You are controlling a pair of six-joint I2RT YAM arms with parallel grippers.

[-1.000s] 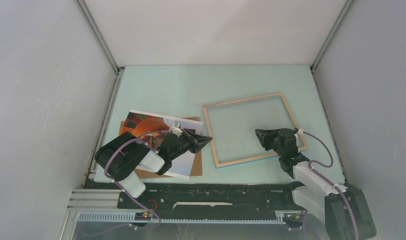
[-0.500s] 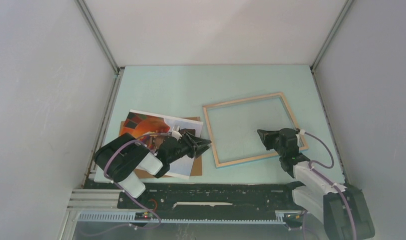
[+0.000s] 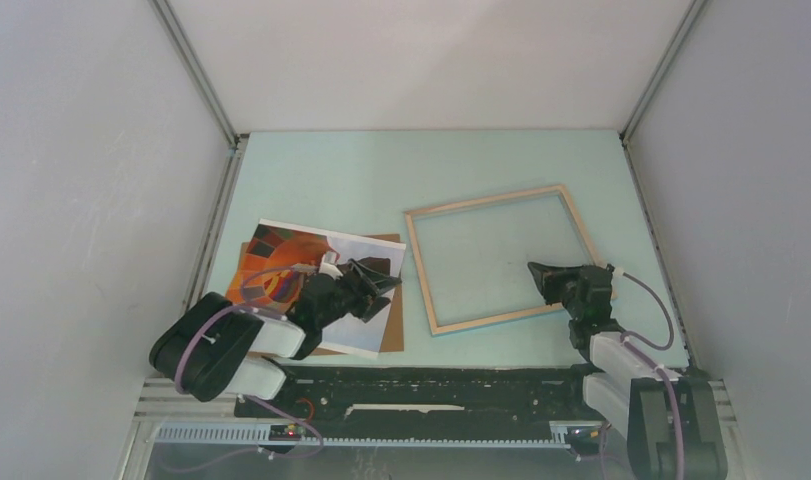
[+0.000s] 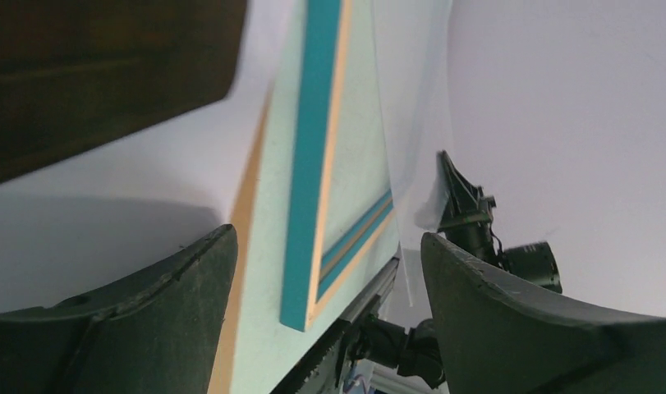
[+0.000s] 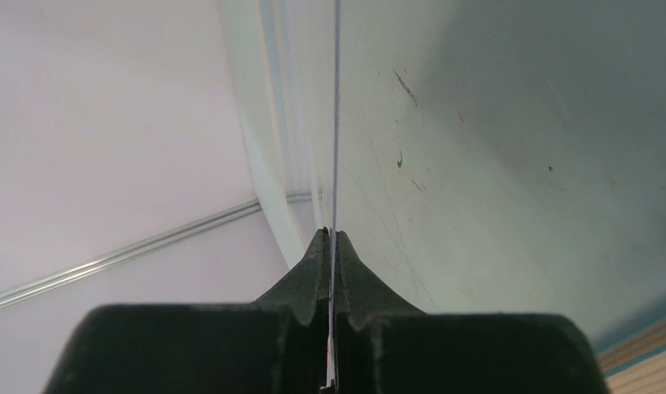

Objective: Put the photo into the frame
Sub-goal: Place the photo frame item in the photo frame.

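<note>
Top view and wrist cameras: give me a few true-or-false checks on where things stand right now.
The photo lies inside the frame. False: the photo lies on the brown backing board, left of the frame.
On the left gripper the jaws stand open, holding nothing. True.
On the right gripper the jaws stand open. False: they are shut on a thin clear sheet.
The frame lies with its light wood side up. True.

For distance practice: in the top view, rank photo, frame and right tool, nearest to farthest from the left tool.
1. photo, directly beneath the left tool.
2. frame, to its right.
3. right tool, far right, gripping a clear sheet.
</note>
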